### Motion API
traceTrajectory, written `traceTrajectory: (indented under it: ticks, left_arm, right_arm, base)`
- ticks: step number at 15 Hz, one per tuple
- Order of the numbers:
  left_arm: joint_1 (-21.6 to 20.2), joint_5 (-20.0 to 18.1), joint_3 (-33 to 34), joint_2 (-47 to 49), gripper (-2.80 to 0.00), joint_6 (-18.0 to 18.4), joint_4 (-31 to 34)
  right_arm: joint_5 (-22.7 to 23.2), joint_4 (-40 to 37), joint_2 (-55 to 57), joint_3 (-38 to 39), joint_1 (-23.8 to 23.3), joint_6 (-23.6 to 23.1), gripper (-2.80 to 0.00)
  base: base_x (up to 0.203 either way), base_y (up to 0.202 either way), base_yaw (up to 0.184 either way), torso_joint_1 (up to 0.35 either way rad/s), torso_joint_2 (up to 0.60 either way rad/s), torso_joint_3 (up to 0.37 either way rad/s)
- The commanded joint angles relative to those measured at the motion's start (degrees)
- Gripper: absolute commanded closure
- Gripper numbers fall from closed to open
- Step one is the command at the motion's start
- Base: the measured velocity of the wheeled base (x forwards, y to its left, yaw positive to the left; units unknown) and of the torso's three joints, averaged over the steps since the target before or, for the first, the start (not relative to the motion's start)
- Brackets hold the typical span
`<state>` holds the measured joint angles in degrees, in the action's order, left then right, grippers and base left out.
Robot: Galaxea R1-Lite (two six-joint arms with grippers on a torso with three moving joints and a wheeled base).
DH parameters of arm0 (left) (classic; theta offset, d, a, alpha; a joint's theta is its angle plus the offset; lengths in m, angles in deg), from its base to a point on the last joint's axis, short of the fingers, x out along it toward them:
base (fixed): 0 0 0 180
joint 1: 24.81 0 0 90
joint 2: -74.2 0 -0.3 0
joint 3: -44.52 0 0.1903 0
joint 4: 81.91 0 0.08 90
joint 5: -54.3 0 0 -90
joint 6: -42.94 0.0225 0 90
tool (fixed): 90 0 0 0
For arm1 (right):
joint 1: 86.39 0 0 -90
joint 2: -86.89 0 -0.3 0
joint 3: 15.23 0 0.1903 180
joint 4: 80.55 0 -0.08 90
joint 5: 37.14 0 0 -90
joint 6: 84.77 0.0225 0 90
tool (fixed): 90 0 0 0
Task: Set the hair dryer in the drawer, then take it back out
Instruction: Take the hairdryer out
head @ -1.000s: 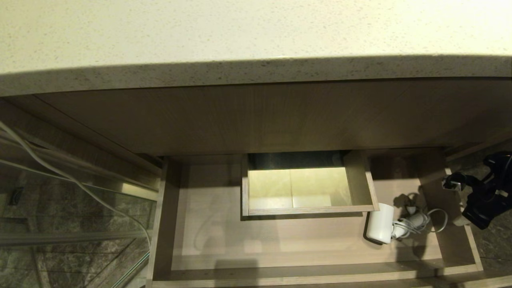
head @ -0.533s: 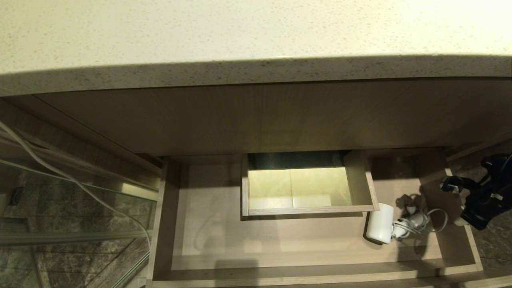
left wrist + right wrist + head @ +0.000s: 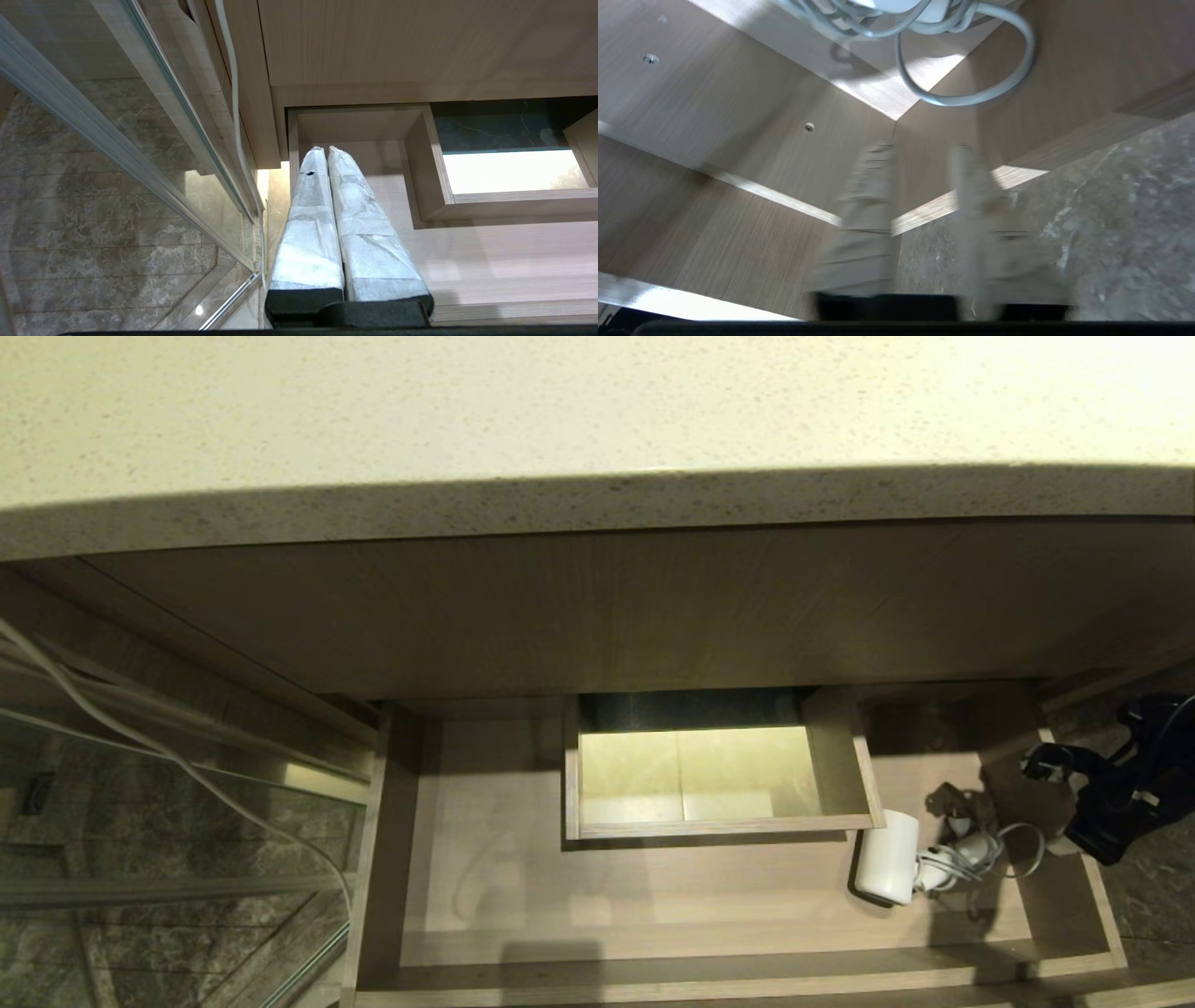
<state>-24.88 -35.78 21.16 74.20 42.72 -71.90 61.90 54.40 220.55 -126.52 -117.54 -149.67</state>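
A: Item one, hair dryer (image 3: pixel 887 870). It lies on the floor of the open drawer (image 3: pixel 653 905), right-hand end, barrel toward the notch box (image 3: pixel 714 775), cord (image 3: pixel 1013 849) looped loose beside the handle.

B: Item two, right pincer (image 3: pixel 1060 807). It hangs over the drawer's right wall, just beside the cord and apart from the dryer. In the wrist view its wrapped fingers (image 3: pixel 868 205) stand a little spread, nothing between them.

A: Left pincer (image 3: pixel 327 154)?

B: Parked short of the drawer, pointing toward its left end, fingers pressed together, empty.

A: Step in hand, by my reckoning: the dryer is in, so the take-out comes next.

B: Notes for doing it well. Spread the fingers wider before coming down; the present gap looks too narrow for the handle. Aim for the handle where the cord is wound, not the fat barrel, which looks smooth and likely to slip.

A: Hazards?

B: The loose loop may snag a finger or drag on the wall. Lift straight up, clear of the notch box, then out.
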Motion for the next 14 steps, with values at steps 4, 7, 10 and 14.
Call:
traceTrajectory:
  ticks: [4,7,10,14]
  left_arm:
    - [0.0,0.0,2.3,0.0,0.0,0.0,-0.1]
    - [0.0,0.0,2.3,0.0,0.0,0.0,-0.1]
    - [0.0,0.0,2.3,0.0,0.0,0.0,-0.1]
    - [0.0,0.0,2.3,0.0,0.0,0.0,-0.1]
  right_arm:
    - [0.1,0.2,0.4,-0.1,-0.1,-0.7,-2.8]
    - [-0.2,-0.3,0.3,1.0,-0.1,-0.9,-2.8]
    - [0.7,0.1,0.5,1.1,-0.1,-1.1,-2.8]
    - [3.8,0.1,0.6,1.0,-0.1,-5.6,-2.8]
  base:
    - [0.0,0.0,0.0,0.0,0.0,0.0]
    - [0.0,0.0,0.0,0.0,0.0,0.0]
    - [0.0,0.0,0.0,0.0,0.0,0.0]
    - [0.0,0.0,0.0,0.0,0.0,0.0]
